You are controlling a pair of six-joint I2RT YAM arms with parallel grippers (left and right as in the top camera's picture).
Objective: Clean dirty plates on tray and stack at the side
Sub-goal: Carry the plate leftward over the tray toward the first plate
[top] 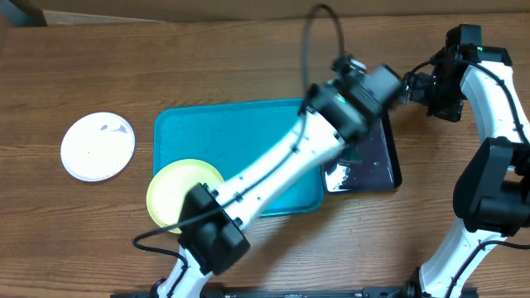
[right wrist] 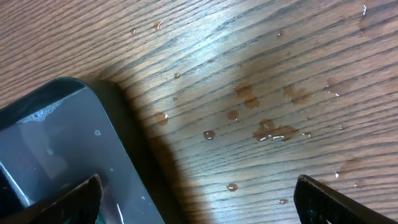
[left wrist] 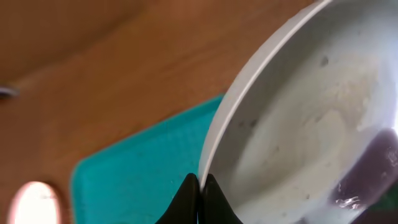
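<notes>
Pale plate (left wrist: 298, 124) with dark specks is pinched at its rim by the left tool (left wrist: 200, 183); the right tool (right wrist: 199, 194) is spread wide, holding nothing.

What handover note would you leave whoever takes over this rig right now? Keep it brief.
Left tool: shut on the rim of the pale blue round plastic plate, at the small black tray.
Right tool: open, empty, above wet wood.
White round plastic plate: set aside on the table, faint specks.
Yellow round plastic plate: on the turquoise rectangular plastic tray, at its corner.
To do: finish blue, clean yellow, stack.
</notes>
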